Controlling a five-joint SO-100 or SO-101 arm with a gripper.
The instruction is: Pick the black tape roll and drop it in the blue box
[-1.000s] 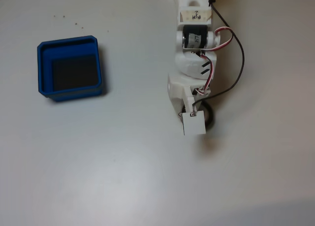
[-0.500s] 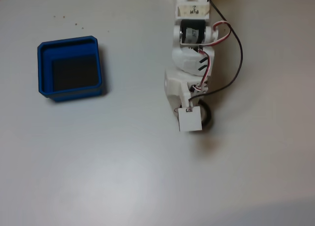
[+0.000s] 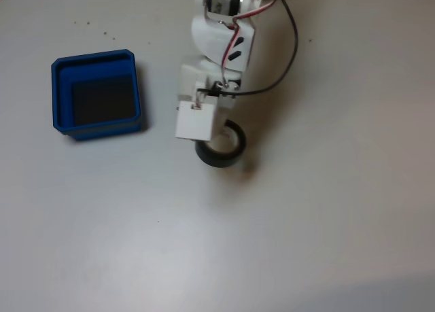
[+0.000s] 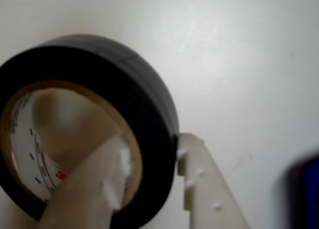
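I count one black tape roll, one blue box, one white arm with one gripper of two fingers, two cables, one black and one red-white, and one white table.

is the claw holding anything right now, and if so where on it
Yes: the claw holds the black tape roll by its wall, one finger inside the cardboard core and the other finger against the outer black face.
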